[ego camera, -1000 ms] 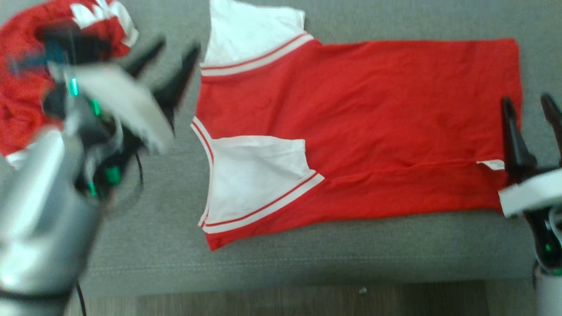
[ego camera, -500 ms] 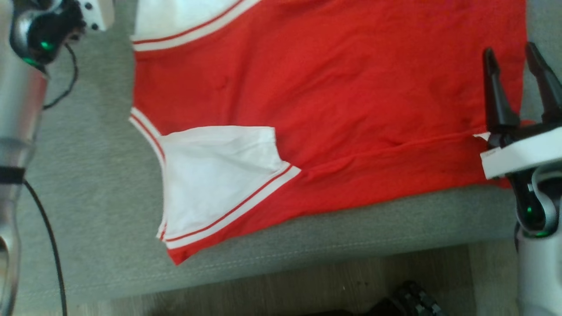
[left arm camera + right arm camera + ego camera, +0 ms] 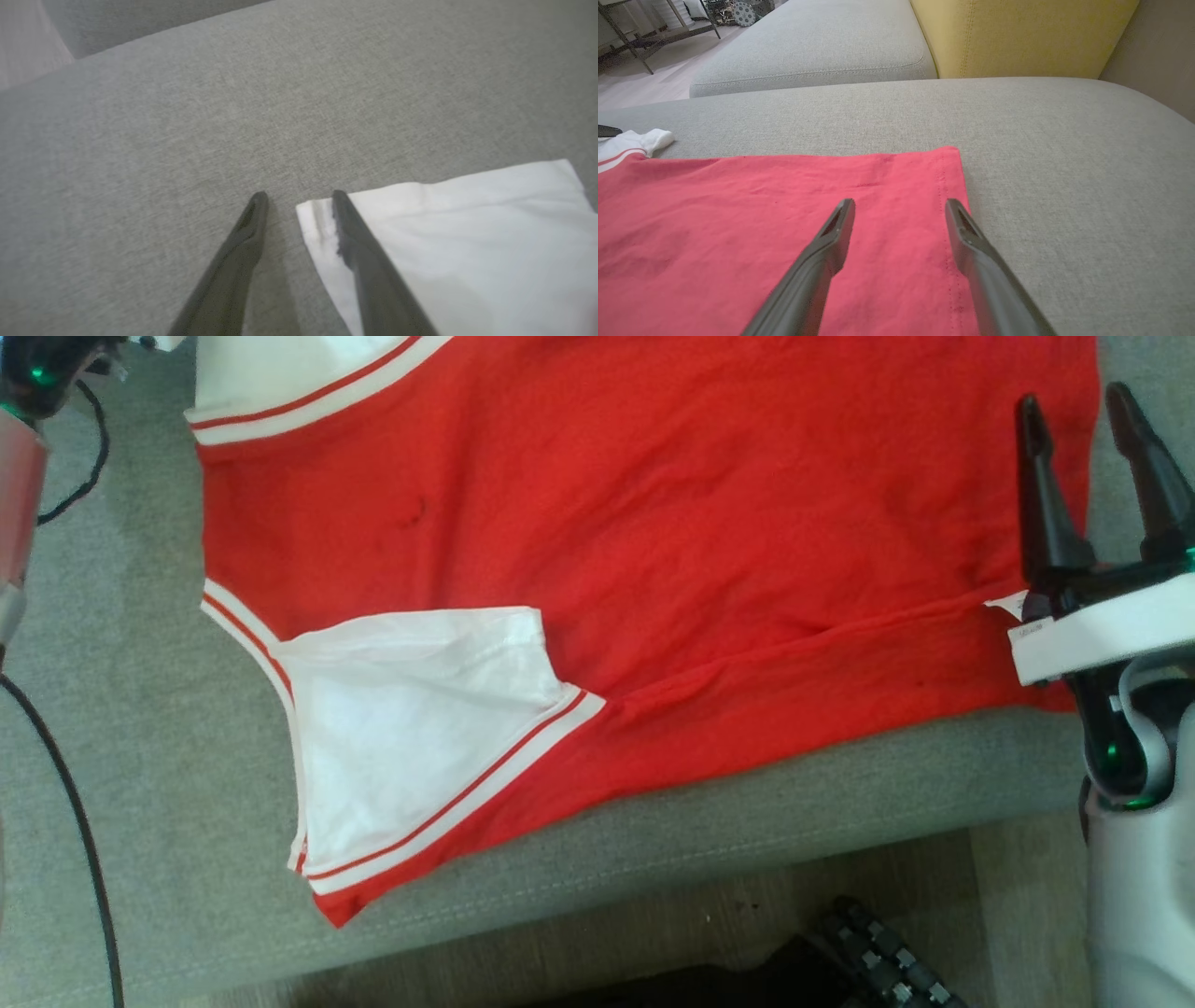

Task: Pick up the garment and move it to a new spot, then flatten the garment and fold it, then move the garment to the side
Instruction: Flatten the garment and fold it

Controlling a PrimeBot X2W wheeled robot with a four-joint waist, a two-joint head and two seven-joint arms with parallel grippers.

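Head view, far left: a black cable (image 3: 79,821) trails across the grey sofa seat (image 3: 140,737).
Left gripper (image 3: 299,198): seen from its own wrist, the fingers are parted and grip nothing. One tip is over bare seat, the other over the corner of a white sleeve (image 3: 467,224); I cannot tell whether it touches.
Garment (image 3: 653,523): red with white sleeves, spread flat on the seat, its near edge close to the cushion's front.
Right gripper (image 3: 1072,401): fingers spread wide and empty, above the garment's right-hand hem.
Far right, right wrist view: a yellow cushion (image 3: 1017,32) behind the seat.
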